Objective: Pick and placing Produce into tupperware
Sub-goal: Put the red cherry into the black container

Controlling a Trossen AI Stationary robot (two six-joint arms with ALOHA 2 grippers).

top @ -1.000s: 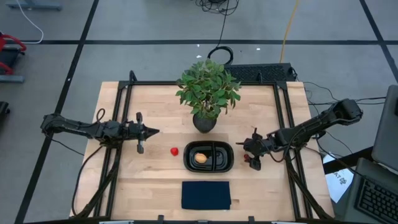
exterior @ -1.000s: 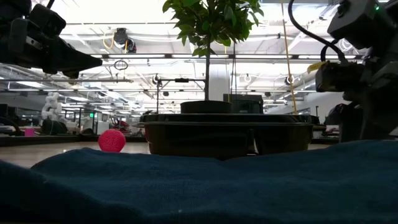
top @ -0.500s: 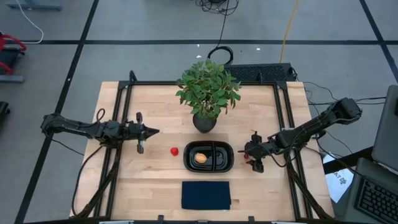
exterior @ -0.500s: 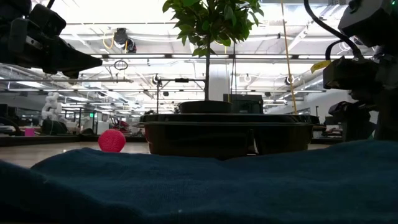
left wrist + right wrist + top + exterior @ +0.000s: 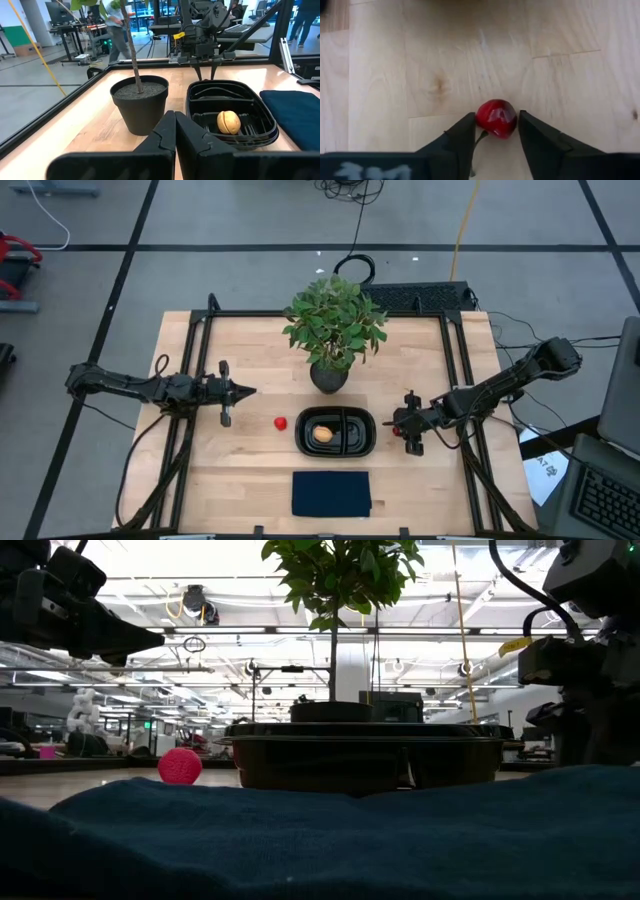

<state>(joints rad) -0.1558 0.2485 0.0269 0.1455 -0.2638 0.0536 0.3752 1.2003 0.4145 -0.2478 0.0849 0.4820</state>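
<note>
A small dark red berry (image 5: 496, 117) lies on the wooden table right of the black tupperware (image 5: 336, 450). My right gripper (image 5: 403, 432) slants down over the berry and is closing on it. A round yellow-orange piece (image 5: 322, 435) lies in the tupperware (image 5: 270, 120). The red strawberry-like piece (image 5: 281, 423) rests on the table left of the tupperware and shows again in the low view (image 5: 180, 766). My left gripper (image 5: 248, 391) hovers shut over the table's left part, pointing level toward the plant pot. My right gripper is closing on the berry's two opposite sides (image 5: 481, 120) with its fingertips (image 5: 465, 131). The fingers slant down from the table's right side. The berry sits upright on the table top, with a thin stem (image 5: 479, 139) trailing back between the fingers.
A green potted plant (image 5: 333, 330) stands behind the tupperware at the table's middle back. A dark blue cloth (image 5: 331, 493) lies flat near the front edge. Black frame rails (image 5: 455, 370) run along both sides of the table.
My right gripper has rolled a little at the wrist and drawn its fingers in around the berry, staying at the same spot right of the tupperware. The berry has stayed on the table.
</note>
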